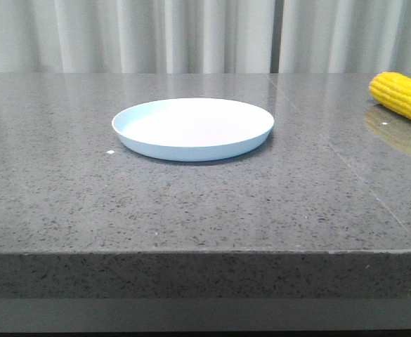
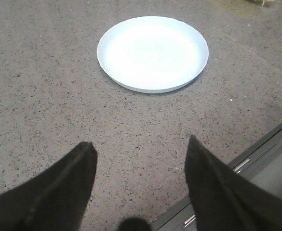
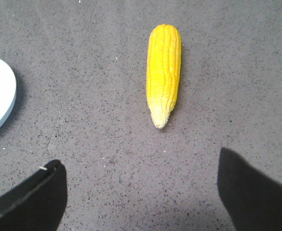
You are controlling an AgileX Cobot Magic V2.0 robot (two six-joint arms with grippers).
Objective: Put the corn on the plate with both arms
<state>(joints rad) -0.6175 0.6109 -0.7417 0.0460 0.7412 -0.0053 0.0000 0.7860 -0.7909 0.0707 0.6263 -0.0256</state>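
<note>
The pale blue-white plate [image 1: 192, 128] sits empty in the middle of the grey speckled table. The yellow corn [image 1: 402, 97] lies on the table at the far right, cut by the frame edge. In the left wrist view the plate [image 2: 153, 53] lies ahead of my left gripper [image 2: 141, 144], which is open and empty above the table. In the right wrist view the corn [image 3: 163, 72] lies ahead of my right gripper [image 3: 138, 159], its pale tip toward the fingers; the gripper is open and empty. The plate's rim [image 3: 3, 98] shows beside it. Neither gripper shows in the front view.
The table's front edge [image 1: 191, 253] runs across the front view, with white curtains [image 1: 191, 35] behind the table. In the left wrist view the table edge [image 2: 256, 149] lies close to one finger. A seam [image 1: 346, 161] crosses the tabletop between plate and corn.
</note>
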